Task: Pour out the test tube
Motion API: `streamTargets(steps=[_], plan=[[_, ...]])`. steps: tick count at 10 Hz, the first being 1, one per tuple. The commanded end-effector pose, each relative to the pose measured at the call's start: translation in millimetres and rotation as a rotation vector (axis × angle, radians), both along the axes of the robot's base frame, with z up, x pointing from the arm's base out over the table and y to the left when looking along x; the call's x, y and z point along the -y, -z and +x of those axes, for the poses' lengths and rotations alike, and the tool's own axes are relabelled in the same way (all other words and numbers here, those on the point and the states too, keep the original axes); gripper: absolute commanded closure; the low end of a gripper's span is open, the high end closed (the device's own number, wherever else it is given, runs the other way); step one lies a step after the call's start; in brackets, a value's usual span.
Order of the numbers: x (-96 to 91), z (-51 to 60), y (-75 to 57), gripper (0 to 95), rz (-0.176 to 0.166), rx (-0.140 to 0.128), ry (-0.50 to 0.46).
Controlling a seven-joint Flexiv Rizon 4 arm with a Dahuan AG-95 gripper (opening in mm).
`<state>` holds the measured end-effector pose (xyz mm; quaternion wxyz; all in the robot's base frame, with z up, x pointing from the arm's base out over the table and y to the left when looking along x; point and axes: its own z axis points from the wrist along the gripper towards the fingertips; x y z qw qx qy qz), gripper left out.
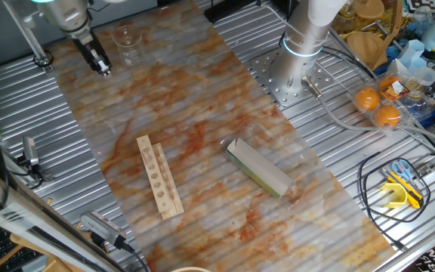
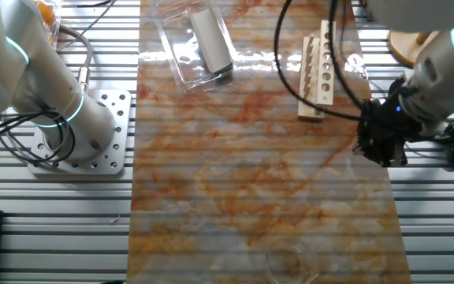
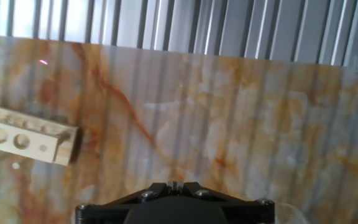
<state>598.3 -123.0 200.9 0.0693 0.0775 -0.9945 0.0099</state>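
Observation:
My gripper (image 1: 103, 69) hangs over the far left of the marbled mat, a little left of a clear glass beaker (image 1: 127, 43). In the other fixed view the black gripper (image 2: 375, 150) is at the mat's right edge, with the beaker (image 2: 292, 263) at the bottom. In the hand view the gripper (image 3: 174, 184) has its two fingertips pressed together, and I see nothing between them. The wooden rack (image 1: 160, 178) lies flat on the mat and its holes look empty. I cannot make out the test tube in any view.
A clear plastic box with a grey-green block (image 1: 259, 168) lies mid-mat. The second arm's base (image 1: 297, 72) stands on the ribbed metal table. Oranges (image 1: 376, 106), cables and scissors (image 1: 402, 177) clutter the right side. Clamps (image 1: 30, 155) sit at the left.

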Motion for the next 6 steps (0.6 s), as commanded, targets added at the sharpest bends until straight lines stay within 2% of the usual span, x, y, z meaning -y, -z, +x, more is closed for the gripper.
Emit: streamTargets(steps=[1, 6], plan=[[1.8, -5.5, 2.4, 95.0, -0.017, 0.028, 0.009], [2.4, -7.1, 3.9, 95.0, -0.007, 0.037, 0.009]])
